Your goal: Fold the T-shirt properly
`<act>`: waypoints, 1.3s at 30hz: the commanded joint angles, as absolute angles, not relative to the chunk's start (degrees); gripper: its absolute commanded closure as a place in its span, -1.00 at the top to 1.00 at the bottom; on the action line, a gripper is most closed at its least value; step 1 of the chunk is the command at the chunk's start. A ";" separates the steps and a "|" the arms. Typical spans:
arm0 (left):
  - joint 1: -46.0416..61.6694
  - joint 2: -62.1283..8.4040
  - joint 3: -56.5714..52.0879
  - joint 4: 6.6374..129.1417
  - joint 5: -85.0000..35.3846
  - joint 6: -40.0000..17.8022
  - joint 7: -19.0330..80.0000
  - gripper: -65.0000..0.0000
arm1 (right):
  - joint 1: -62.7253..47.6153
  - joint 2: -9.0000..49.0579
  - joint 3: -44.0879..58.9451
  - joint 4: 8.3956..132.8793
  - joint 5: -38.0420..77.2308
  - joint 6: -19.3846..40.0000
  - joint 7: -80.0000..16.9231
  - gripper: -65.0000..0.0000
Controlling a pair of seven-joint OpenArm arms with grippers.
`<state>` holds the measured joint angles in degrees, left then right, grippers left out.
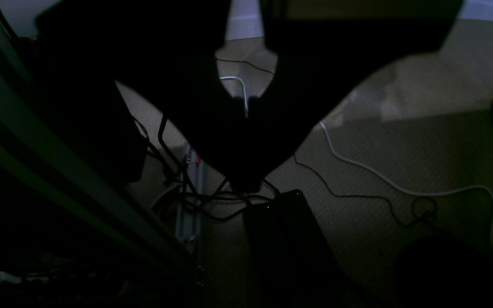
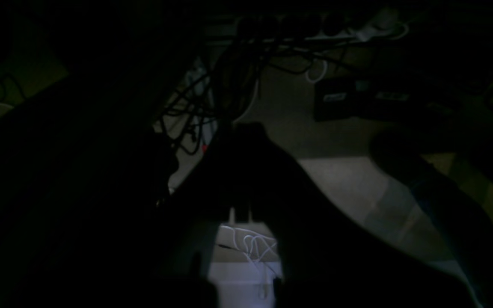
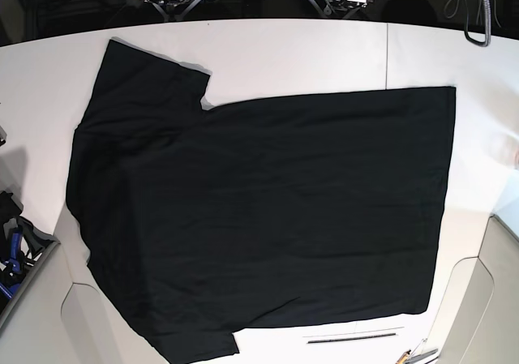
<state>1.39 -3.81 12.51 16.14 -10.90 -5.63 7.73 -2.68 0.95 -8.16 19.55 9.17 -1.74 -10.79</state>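
One garment, the T-shirt (image 3: 268,210), lies spread flat on the white worktop (image 3: 324,52), plain black side up. Its hem edge faces the base view's right; one sleeve points to the far left corner, the other to the near left edge. Both grippers appear at the top edge of the base view. Both wrist views are dark and look down at a floor (image 1: 422,149) strewn with cables (image 1: 400,184). Left jaws (image 1: 246,107): clenched, empty. Right jaws (image 2: 240,214): clenched, empty.
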 commanded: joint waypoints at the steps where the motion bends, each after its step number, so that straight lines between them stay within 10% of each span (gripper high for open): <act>1: 1.15 -3.84 12.47 16.49 -10.66 -5.85 7.99 -1.00 | -2.57 1.13 -8.10 19.94 8.95 -1.93 -10.76 -1.00; 25: 1.98 -4.58 12.47 16.62 -10.66 -5.85 7.88 -1.00 | -2.87 1.50 -8.10 19.94 7.66 -1.89 -10.76 -1.00; 39: 20.08 -15.77 12.47 33.87 -11.16 -5.87 2.70 -1.00 | -16.86 12.84 -8.10 33.56 10.39 6.28 -10.74 -1.00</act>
